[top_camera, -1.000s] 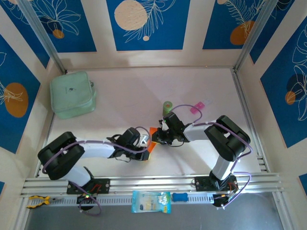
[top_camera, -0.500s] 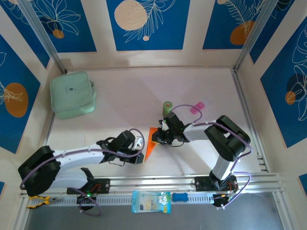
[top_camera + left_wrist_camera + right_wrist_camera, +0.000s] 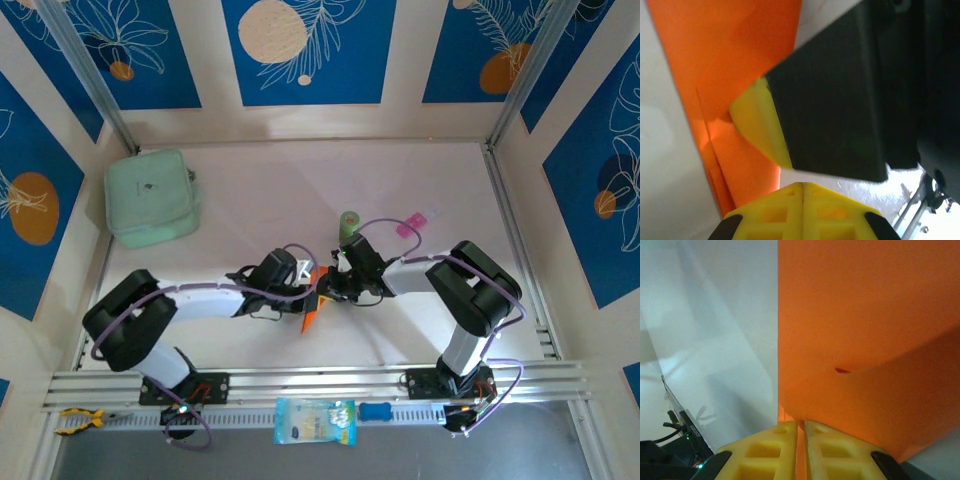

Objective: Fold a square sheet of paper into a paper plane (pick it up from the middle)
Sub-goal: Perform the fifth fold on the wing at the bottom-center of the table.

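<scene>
Right wrist view: our right hand (image 3: 800,429) pinches the creased bright orange paper sheet (image 3: 865,315), lying near the middle of the pale counter (image 3: 250,190); our left hand (image 3: 802,190) sits closed beside it

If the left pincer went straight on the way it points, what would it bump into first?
Probably the right pincer: its black body sits straight ahead of the left pincer. The orange paper it grips lies just off to one side, so the paper might touch first; depth is unclear.
</scene>
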Motion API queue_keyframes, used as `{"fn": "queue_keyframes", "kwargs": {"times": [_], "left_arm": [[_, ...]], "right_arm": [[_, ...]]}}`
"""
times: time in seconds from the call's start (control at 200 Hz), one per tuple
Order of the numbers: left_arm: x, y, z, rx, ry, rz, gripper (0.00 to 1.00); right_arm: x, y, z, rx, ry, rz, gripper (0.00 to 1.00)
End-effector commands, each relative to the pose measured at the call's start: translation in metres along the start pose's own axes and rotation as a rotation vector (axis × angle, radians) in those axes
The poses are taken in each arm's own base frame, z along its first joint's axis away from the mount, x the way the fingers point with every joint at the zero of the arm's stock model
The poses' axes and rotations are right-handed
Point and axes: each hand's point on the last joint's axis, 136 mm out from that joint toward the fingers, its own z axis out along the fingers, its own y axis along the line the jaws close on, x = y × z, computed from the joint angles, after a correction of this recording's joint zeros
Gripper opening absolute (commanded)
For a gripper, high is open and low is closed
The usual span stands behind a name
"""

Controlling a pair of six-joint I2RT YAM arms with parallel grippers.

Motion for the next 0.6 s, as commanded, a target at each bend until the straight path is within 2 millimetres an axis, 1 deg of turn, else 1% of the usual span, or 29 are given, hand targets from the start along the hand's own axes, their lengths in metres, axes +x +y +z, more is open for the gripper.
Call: {"fn": "queue_keyframes", "kwargs": {"times": [0.0,0.08,0.14,0.255,0.36,0.46,0.53,0.595], "left_arm": [[-0.016,0.001,0.008,-0.006,-0.043,0.000,0.06],[-0.011,0.011,0.013,-0.039,-0.021,0.001,0.05],[-0.003,0.022,0.016,-0.075,0.005,-0.008,0.05],[0.020,0.047,0.015,-0.154,0.064,-0.028,0.01],[0.044,0.063,0.013,-0.184,0.118,-0.036,0.00],[0.064,0.070,0.010,-0.177,0.179,-0.025,0.00],[0.073,0.067,0.009,-0.147,0.211,-0.008,0.00],[0.076,0.060,0.009,-0.094,0.215,-0.002,0.00]], "right_arm": [[0.017,-0.032,0.009,0.104,0.036,0.051,0.13],[0.017,-0.030,0.009,0.097,0.034,0.051,0.14],[0.016,-0.029,0.008,0.091,0.032,0.050,0.13],[0.014,-0.024,0.005,0.079,0.024,0.044,0.14],[0.009,-0.017,-0.006,0.070,0.000,0.028,0.14],[0.001,-0.009,-0.022,0.068,-0.048,-0.004,0.17],[-0.003,-0.005,-0.036,0.073,-0.086,-0.028,0.17],[-0.004,-0.004,-0.046,0.072,-0.113,-0.039,0.18]]}}
